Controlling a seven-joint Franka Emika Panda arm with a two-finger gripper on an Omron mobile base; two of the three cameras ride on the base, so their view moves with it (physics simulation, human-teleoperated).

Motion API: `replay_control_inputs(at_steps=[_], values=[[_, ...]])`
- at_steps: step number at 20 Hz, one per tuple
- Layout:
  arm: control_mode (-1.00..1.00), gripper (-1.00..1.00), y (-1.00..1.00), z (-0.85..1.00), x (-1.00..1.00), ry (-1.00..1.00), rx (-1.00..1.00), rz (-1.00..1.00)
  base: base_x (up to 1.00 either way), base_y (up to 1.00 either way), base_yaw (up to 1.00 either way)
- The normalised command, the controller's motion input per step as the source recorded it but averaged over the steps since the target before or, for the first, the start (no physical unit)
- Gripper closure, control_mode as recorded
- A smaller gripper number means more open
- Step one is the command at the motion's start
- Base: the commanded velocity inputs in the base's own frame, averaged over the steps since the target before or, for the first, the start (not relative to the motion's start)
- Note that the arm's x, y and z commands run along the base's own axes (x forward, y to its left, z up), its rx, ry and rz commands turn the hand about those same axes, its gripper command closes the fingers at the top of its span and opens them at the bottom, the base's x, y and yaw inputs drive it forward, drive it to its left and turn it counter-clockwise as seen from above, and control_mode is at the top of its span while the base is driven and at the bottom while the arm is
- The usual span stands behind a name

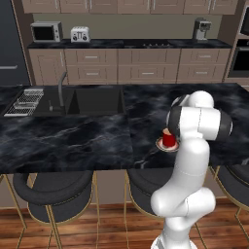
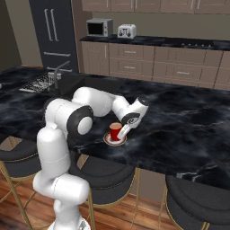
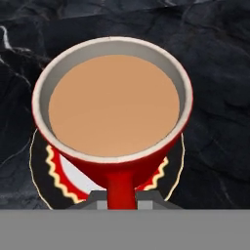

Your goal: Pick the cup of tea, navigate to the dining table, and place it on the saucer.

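Looking down through the hand view, we see the cup of tea [image 3: 113,112] standing upright, its long axis vertical, rim level and light brown tea showing at the top. Its red handle [image 3: 120,190] points to six o'clock in that view, straight toward the gripper [image 3: 117,197], and sits between the two grey fingertips [image 3: 97,199], which press against it on either side, so our pincer is clenched on the handle.

The cup rests on the saucer [image 3: 53,173], whose rim and zigzag ring peek out from seven to four o'clock under the base.

From the right base view, the cup [image 2: 116,132] and saucer [image 2: 117,141] sit on the dining table [image 2: 188,121] near its front edge, with the wrist [image 2: 134,113] at roughly one o'clock from the cup. Open black marble stretches from twelve to three o'clock of the cup. The near edge lies close at six o'clock, with a black stool [image 2: 108,175] below it.

In the left base view the cup [image 1: 168,140] shows just left of our arm [image 1: 194,146], and the inset sink [image 1: 85,99] with its faucet [image 1: 61,87] lies well apart toward ten o'clock. A dish rack [image 1: 24,103] sits beyond the sink at the left.
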Motion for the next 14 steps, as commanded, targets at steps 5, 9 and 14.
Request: replay_control_inputs(at_steps=[5, 9, 14], values=[[-1.0, -1.0, 0.02, 0.0, -0.26, 0.0, 0.0, 0.0, 0.0, 0.0, 0.0], [-1.0, -1.0, 0.0, 0.07, -0.26, 0.0, 0.0, 0.0, 0.0, 0.0, 0.0], [-1.0, -1.0, 0.0, 0.6, -0.28, 0.0, 0.0, 0.0, 0.0, 0.0, 0.0]])
